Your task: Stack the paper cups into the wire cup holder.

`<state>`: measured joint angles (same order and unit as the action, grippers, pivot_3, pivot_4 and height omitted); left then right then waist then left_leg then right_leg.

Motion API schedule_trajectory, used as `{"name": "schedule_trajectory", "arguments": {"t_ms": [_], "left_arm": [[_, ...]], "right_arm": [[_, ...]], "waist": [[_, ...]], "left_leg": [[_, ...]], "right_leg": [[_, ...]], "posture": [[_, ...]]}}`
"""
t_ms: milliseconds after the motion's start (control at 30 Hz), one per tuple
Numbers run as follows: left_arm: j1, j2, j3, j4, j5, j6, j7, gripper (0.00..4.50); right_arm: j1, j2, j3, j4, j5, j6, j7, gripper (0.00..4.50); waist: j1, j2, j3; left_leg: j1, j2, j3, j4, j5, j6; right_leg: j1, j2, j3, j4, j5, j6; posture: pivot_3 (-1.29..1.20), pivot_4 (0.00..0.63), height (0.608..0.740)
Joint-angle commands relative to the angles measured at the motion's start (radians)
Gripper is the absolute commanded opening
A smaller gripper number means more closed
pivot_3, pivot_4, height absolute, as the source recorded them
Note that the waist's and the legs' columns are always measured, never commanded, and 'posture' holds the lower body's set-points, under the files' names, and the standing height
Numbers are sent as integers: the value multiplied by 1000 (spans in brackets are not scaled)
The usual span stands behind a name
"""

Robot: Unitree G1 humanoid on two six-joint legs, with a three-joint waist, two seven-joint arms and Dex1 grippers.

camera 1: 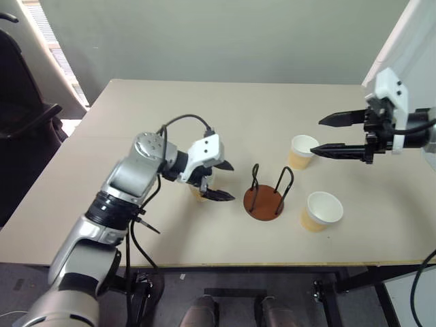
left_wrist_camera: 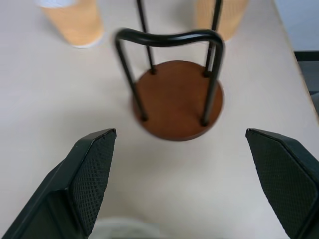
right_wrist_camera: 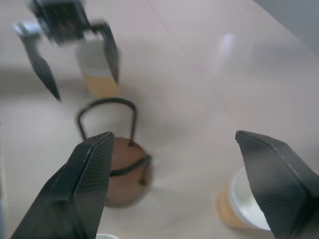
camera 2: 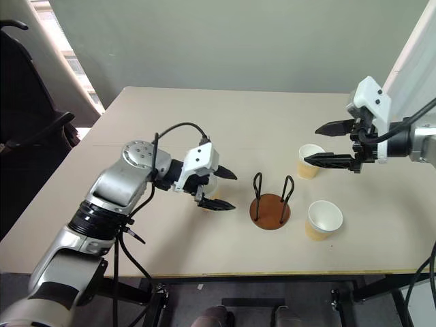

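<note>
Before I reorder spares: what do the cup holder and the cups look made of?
The wire cup holder: its round base looks like reddish-brown wood or a wood-look disc with a matte face; its loops are smooth black bent wire, probably coated metal. The paper cups: tan walls, white inside, thin rolled rim, so apparently paper.

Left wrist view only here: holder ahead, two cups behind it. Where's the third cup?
Observer: The third cup stands upright right at the open left tool, to the left of the wire cup holder.
Operator: Where's the other arm?
Observer: The right tool is open in the air by the farther cup, holding nothing.
Operator: Are those two cups upright?
Observer: Yes, both mouth-up. The nearer cup stands to the holder's right, apart from it.
</note>
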<state>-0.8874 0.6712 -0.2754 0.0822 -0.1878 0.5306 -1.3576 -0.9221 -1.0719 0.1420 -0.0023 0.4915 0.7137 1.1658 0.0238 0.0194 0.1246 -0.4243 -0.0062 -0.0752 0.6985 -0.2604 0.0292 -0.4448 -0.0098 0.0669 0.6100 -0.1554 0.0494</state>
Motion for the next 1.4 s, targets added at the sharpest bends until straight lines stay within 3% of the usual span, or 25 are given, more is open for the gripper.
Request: {"name": "schedule_trajectory", "arguments": {"t_ms": [33, 200, 333, 800, 900, 1200, 1400], "left_arm": [[-29, 40, 94, -47, -90, 37, -41, 4474], [-22, 69, 205, -57, -203, 46, -59, 4474], [-10, 84, 237, -67, -229, 59, -30, 4474], [17, 104, 223, -101, -236, 78, 25, 4474], [25, 100, 233, -104, -241, 67, 27, 4500], [44, 115, 246, -86, -233, 45, 46, 4500], [66, 132, 256, -81, -242, 52, 39, 4500]], "right_arm": [[-96, 33, 101, 96, -170, -113, 41, 4037], [-181, 121, 248, 284, -386, -279, 96, 4037], [-222, 190, 280, 428, -475, -369, 127, 4037], [-361, 378, 340, 904, -748, -651, 107, 4037], [-381, 410, 337, 967, -783, -686, 90, 3407], [-406, 416, 276, 933, -766, -671, 162, 190], [-353, 326, 196, 590, -691, -537, 290, 85]], "waist": [[-3, 0, 0], [-8, 0, 0], [-6, 1, 0], [-10, 1, 0], [-10, 1, 0], [-11, 1, 0], [-11, 1, 0]], "left_leg": [[0, 0, 0, 0, 0, 0], [-2, 1, -2, -2, 0, -1], [-4, 1, -3, -2, 1, -1], [-6, 1, -4, -10, 5, -8], [-5, 1, -4, -15, 6, -10], [-6, 3, -4, -19, 8, -13], [-6, 2, -4, -19, 9, -16]], "right_leg": [[-1, 0, 0, 1, 0, -1], [-4, 1, -1, 1, 1, -3], [-5, 0, -3, 0, 0, -3], [-10, 0, -4, 1, 1, -7], [-11, 0, -4, 0, 1, -9], [-13, 0, -6, 1, 0, -12], [-13, 0, -7, 1, -1, -13]], "posture": [[0, 150, 740], [0, 150, 740], [0, 150, 740], [0, 150, 740], [0, 150, 740], [0, 150, 740], [0, 150, 740]]}}
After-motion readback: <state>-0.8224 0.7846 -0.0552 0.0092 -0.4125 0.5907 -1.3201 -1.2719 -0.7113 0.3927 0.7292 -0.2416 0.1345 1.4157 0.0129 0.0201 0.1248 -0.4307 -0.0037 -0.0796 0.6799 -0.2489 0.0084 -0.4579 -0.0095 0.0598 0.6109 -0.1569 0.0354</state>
